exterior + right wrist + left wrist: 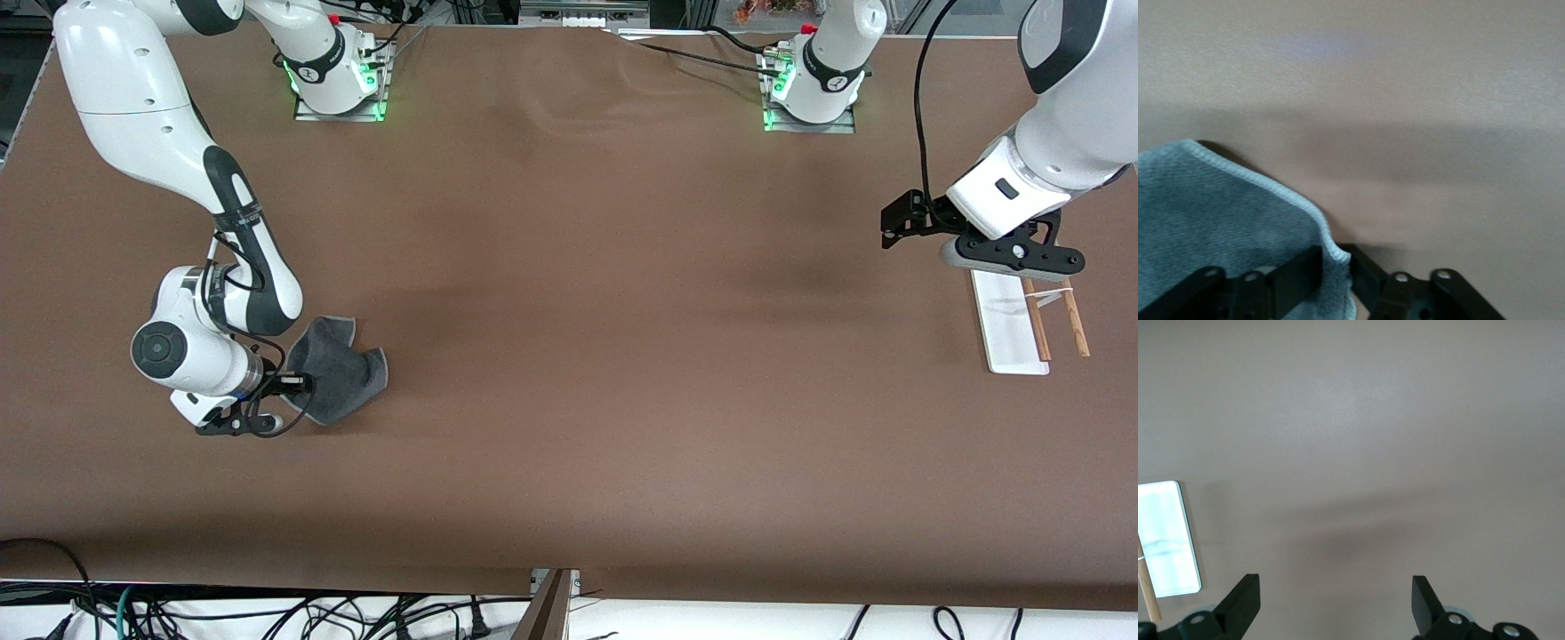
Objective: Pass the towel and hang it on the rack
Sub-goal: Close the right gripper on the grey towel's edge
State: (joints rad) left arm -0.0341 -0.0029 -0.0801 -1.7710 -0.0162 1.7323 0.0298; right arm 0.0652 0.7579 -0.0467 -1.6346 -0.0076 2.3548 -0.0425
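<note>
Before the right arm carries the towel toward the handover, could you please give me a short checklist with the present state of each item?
1. Right gripper jaws closed on the towel: ok.
2. Towel fully off the table: cannot tell.
3. Left gripper jaws open, ready to receive: ok.
4. Left gripper at a meeting point mid-table: not ok, it hangs over the rack.
5. Rack upright at the left arm's end: ok.

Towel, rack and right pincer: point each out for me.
towel [342, 378], front view, middle of the cloth.
rack [1009, 333], front view, its white base.
right pincer [1335, 265], right wrist view, shut on the towel's edge.
</note>
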